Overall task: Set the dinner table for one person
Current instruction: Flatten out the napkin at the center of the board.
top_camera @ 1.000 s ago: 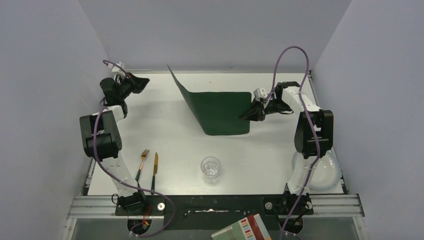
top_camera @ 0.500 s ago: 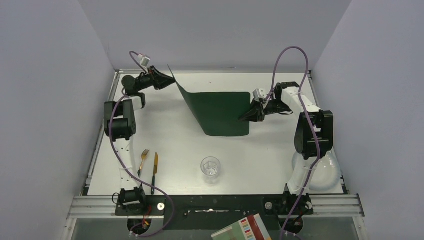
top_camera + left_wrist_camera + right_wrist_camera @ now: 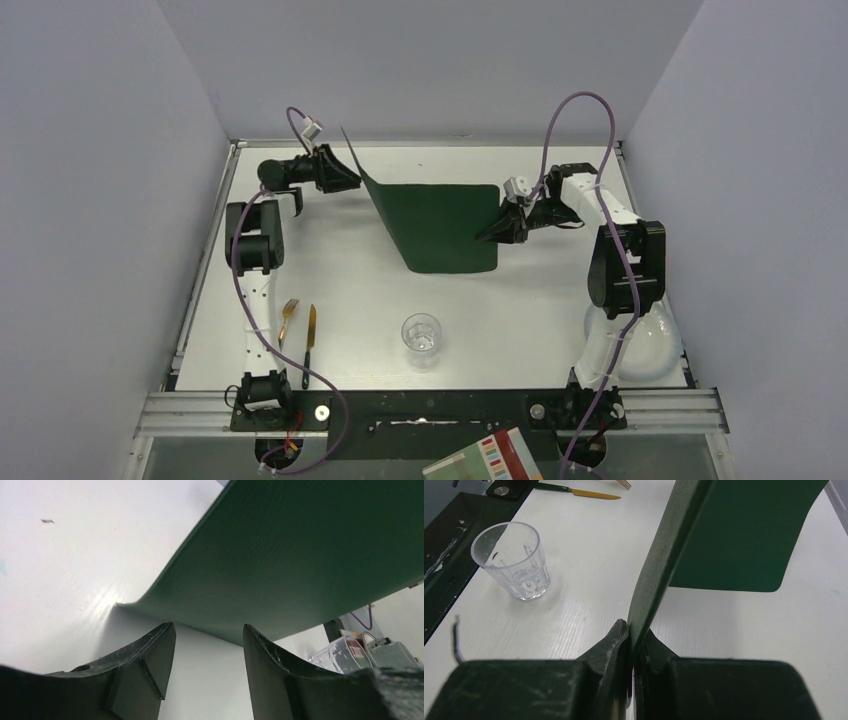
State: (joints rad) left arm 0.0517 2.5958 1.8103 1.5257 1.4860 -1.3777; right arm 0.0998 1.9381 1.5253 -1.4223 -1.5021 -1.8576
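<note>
A: Status change?
B: Left hand (image 3: 352, 181) has swung to the placemat's (image 3: 440, 225) raised far corner, jaws now apart. Right hand (image 3: 497, 232) clamps its right edge. Desk (image 3: 330, 260) lies beneath; mat not yet flat.

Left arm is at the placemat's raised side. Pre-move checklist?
1. right gripper clamped on the placemat edge: ok.
2. left gripper jaws apart: ok.
3. Placemat edge actually between the left fingers: not yet; the wrist view shows it past the tips.
4. Placemat flat on the dinner table: not ok, the left side curls up.
5. glass, fork and knife apart from the placemat: ok.
</note>
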